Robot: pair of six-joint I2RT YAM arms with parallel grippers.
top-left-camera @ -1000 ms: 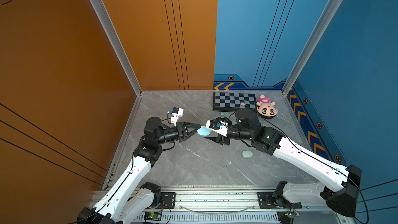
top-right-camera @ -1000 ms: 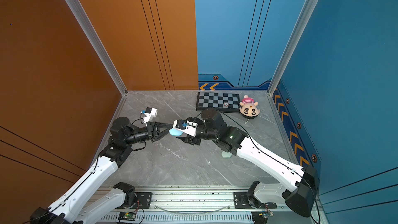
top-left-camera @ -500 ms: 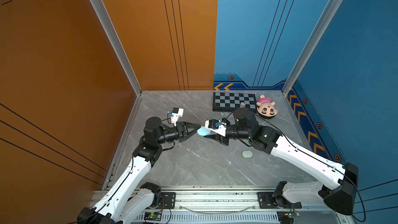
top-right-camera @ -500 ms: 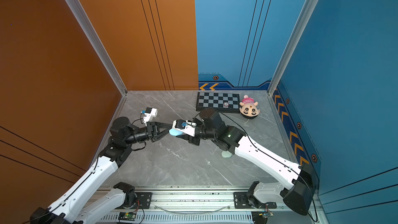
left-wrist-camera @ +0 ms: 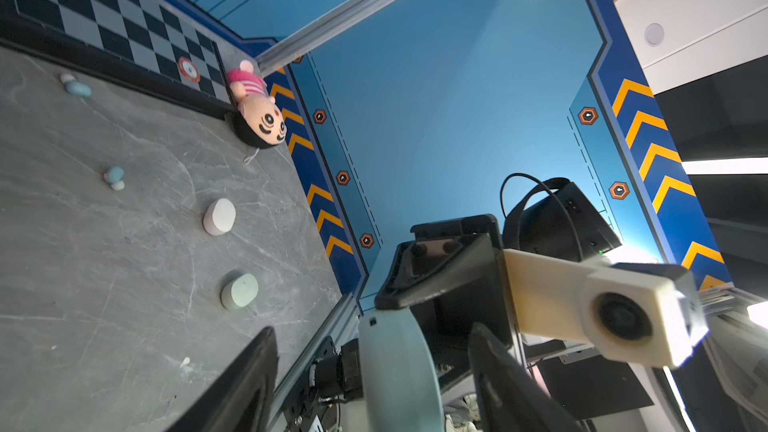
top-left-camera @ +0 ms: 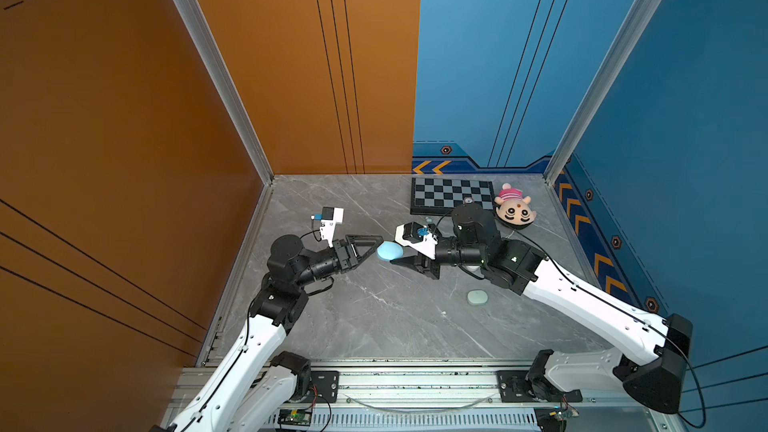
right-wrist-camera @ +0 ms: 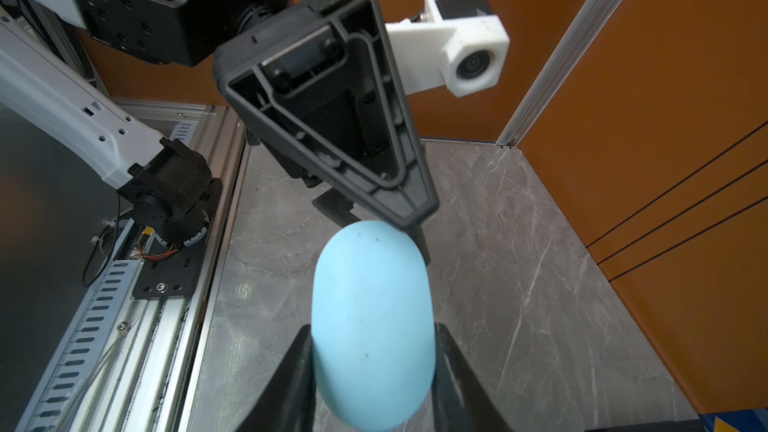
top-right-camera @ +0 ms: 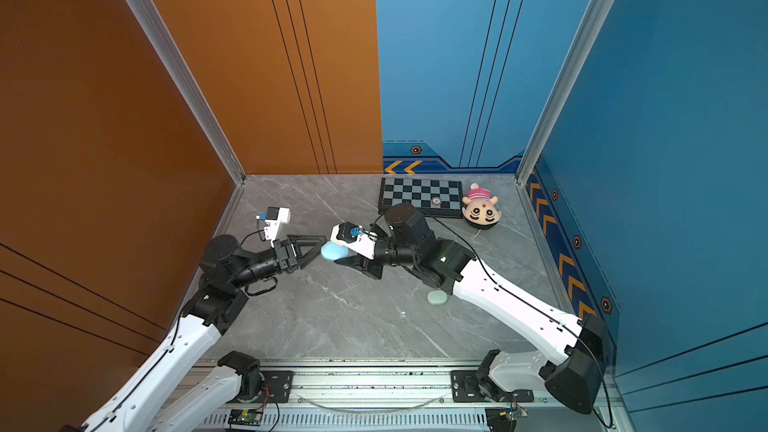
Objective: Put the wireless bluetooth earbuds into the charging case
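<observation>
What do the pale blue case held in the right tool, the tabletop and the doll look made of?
Pale blue case: probably hard plastic, matte, a smooth rounded shell with faint specks.
Tabletop: grey marble-look slab with white veins and a slight sheen; real stone or printed laminate, cannot tell.
Doll: soft fabric plush, with a fuzzy-looking surface.

Grey marble-look table [top-left-camera: 374, 326]: checkerboard mat [top-left-camera: 451, 195] at the far edge, plush doll [top-left-camera: 514, 211] beside it toward the far right corner. Mint green case [top-left-camera: 477, 297] and white case [left-wrist-camera: 219, 216] sit nearer the right edge, and tiny earbuds [left-wrist-camera: 79, 88] lie near the mat.
</observation>
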